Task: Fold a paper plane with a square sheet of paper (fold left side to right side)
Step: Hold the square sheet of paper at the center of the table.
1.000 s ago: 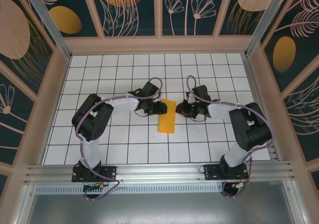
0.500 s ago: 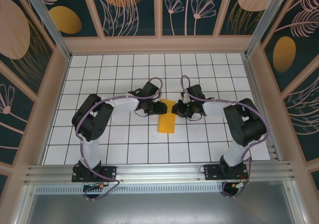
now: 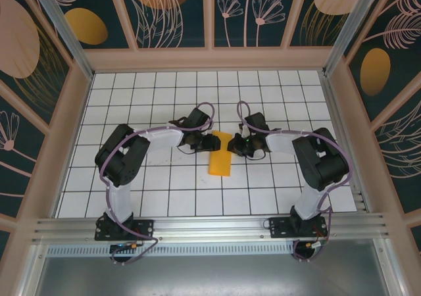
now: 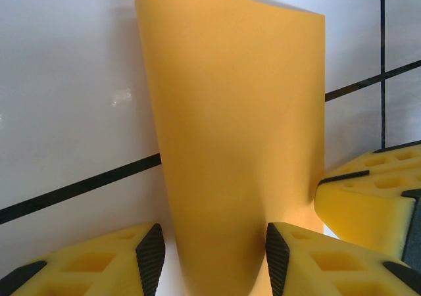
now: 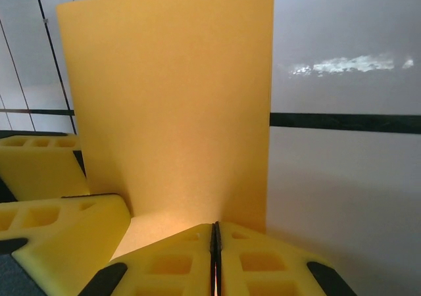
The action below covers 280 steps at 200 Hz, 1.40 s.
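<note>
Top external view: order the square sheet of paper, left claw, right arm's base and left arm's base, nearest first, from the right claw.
1. square sheet of paper, at the tips of the right claw
2. left claw, across the paper
3. right arm's base, near edge, right
4. left arm's base, near edge, left

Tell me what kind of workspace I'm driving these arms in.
Probably a purpose-built robot test cell: a white gridded tabletop, patterned wall panels boxing it in, and an aluminium rail along the near edge.
</note>
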Tool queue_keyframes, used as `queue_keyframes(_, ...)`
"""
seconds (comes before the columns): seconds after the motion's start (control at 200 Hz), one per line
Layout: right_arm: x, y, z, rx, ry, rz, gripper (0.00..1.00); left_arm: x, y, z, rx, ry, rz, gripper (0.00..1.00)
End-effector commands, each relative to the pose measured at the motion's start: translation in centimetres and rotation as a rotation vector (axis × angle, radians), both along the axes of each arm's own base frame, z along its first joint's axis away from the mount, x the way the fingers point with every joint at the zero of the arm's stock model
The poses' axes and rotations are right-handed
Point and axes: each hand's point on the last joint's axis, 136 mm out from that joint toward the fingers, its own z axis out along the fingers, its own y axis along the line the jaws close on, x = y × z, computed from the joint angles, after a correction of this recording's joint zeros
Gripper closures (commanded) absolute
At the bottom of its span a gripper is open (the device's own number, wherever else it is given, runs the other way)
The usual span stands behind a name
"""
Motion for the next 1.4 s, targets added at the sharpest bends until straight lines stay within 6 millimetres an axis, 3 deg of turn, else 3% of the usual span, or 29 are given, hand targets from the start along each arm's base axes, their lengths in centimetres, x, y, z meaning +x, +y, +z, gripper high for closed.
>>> queue_keyframes(0.0, 0.1, 0.1, -0.3, -0.032, -0.002, 0.018, 0.88, -0.7, 1.0, -2.7, 0.082, 0.036, -0.007, 0.51)
queue_keyframes(0.52, -0.6, -0.5, -2.0, -0.092, 0.037, 0.029, 0.88, -0.1, 1.2, -1.8, 0.095, -0.004, 0.002, 0.49)
queue_keyframes(0.671, -0.8, -0.6, -2.3, -0.099, 0.043, 0.031, 0.88, 1.1, 1.8, 0.7, 0.124, -0.082, 0.017, 0.45)
queue_keyframes(0.941, -0.8, -0.5, -2.5, -0.101, 0.044, 0.034, 0.88, 3.4, 4.2, 6.9, 0.108, -0.214, 0.106, 0.39)
queue_keyframes(1.026, -0.9, -0.5, -2.4, -0.101, 0.045, 0.035, 0.88, 3.2, 3.2, 8.8, 0.014, -0.221, 0.083, 0.4)
queue_keyframes(1.146, -0.9, -0.5, -2.4, -0.106, 0.042, 0.037, 0.88, 1.9, 0.2, 10.1, -0.174, -0.166, 0.009, 0.47)
queue_keyframes(1.261, -0.8, -0.5, -2.4, -0.107, 0.043, 0.035, 0.88, 0.8, -1.8, 9.9, -0.3, -0.101, -0.029, 0.52)
queue_keyframes(1.396, -0.9, -0.5, -2.5, -0.109, 0.047, 0.036, 0.88, -0.2, -2.7, 8.5, -0.332, -0.043, -0.051, 0.54)
